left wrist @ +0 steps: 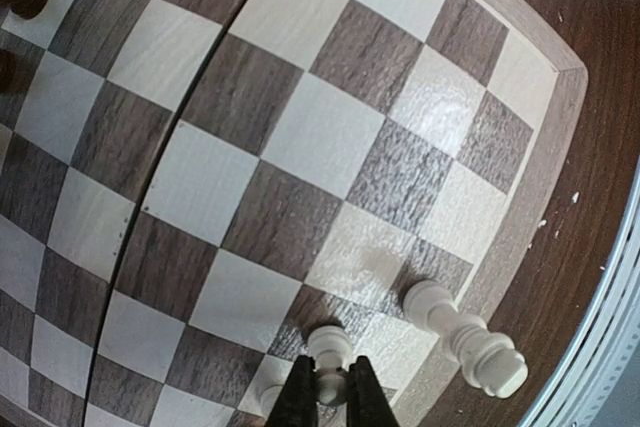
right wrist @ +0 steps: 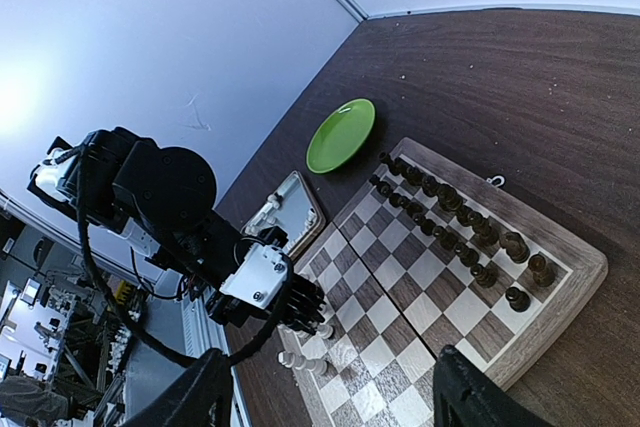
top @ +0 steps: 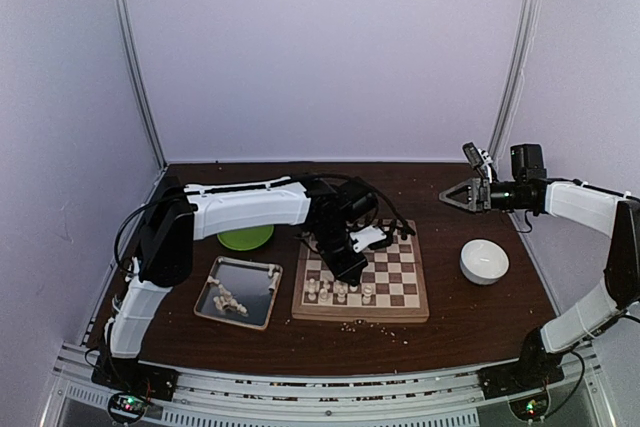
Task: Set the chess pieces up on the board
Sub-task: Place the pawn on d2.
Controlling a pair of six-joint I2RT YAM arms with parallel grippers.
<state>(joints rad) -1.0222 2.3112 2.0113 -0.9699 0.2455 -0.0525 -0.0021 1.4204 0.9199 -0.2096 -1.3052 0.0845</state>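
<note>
The board (top: 360, 315) lies mid-table; it also shows in the left wrist view (left wrist: 300, 137) and in the right wrist view (right wrist: 560, 287). Dark chess pieces (right wrist: 450, 212) fill its two far rows. Several cream-white pieces (top: 340, 293) stand on the near left rows. My left gripper (left wrist: 330, 399) is shut on a cream-white piece (left wrist: 330, 349), its base at a near-row square beside another white piece (left wrist: 465, 337) by the rim. The left gripper also shows from above (top: 350, 267). My right gripper (top: 450, 195) hangs open and empty, high at the back right, fingers (right wrist: 190, 397) spread wide.
A silver metal tray (top: 262, 309) left of the board holds several more white pieces (top: 230, 302). A green plate (top: 245, 238) lies behind it under the left arm. A white bowl (top: 484, 260) stands right of the board. Pale crumbs (top: 352, 325) lie by the near rim.
</note>
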